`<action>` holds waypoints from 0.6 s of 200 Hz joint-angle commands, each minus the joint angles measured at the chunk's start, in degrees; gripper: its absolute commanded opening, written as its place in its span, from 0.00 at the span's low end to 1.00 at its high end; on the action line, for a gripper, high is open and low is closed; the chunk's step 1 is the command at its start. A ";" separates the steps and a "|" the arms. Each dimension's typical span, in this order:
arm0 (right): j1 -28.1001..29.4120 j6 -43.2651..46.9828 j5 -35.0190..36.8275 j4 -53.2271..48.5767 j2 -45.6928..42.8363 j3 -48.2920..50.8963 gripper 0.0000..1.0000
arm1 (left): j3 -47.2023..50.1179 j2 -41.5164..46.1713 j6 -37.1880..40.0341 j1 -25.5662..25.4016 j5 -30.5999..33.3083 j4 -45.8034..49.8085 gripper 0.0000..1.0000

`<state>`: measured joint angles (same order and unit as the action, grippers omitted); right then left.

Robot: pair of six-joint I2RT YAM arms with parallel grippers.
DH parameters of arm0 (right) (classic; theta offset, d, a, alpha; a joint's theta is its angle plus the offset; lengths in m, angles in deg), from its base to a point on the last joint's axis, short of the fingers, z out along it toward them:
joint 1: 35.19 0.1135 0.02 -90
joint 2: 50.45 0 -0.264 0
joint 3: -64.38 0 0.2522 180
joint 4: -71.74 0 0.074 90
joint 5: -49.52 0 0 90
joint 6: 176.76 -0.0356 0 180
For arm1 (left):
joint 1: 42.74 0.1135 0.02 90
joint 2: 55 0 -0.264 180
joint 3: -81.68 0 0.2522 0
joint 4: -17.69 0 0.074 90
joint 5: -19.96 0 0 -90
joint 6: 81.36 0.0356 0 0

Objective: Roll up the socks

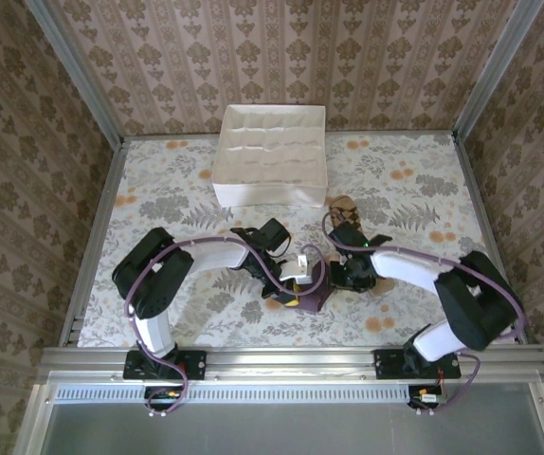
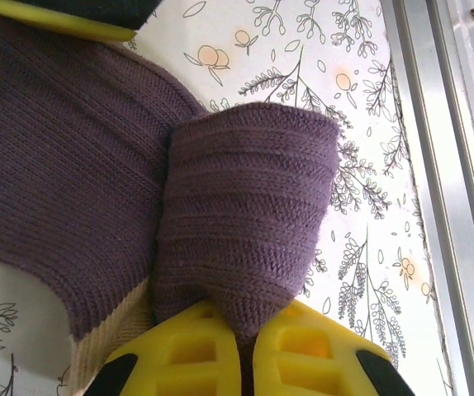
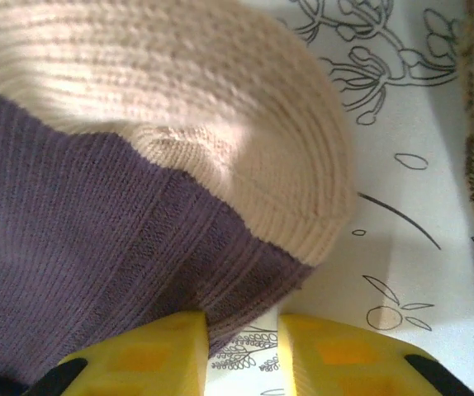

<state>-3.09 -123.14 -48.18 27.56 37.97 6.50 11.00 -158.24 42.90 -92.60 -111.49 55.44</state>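
Purple knit sock [image 2: 72,165] lies on table [image 1: 158,190], near side of white box [image 1: 272,156], well apart from it. Checked sock [image 1: 344,209] sits just beside the box's near corner. Left end effector [image 2: 245,351] is pinched shut on a raised fold of it. Right end effector [image 3: 244,346] is narrowly parted at cream cuff [image 3: 220,107] edge, clamping nothing. Fabric looks soft, light and limp; best taken at fold or cuff edge.

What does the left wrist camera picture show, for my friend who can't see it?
The yellow left gripper pinches a raised fold of the purple sock at the bottom. The rest of the sock lies flat on the flowery table, with a metal rail on the right.
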 commanded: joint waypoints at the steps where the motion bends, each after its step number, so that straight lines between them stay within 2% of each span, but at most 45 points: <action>1: 0.86 4.93 -7.69 14.93 11.37 -2.81 0.26 | 0.39 -2.02 0.59 -0.92 7.30 2.53 0.00; 49: -1.61 14.26 -12.08 14.42 20.98 -10.99 0.25 | -2.83 -4.57 0.30 -1.88 6.82 6.79 0.00; 68: -2.35 17.32 -14.28 13.79 22.99 -13.55 0.26 | -4.73 -5.45 -1.18 -1.95 8.53 8.83 0.00; 120: -2.83 20.00 -15.02 11.34 25.30 -19.96 0.26 | -0.06 -0.76 -1.89 -2.75 12.16 2.20 0.00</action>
<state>-8.05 -107.18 -56.56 8.20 55.22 -11.62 7.67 -158.99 42.22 -94.72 -107.49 59.55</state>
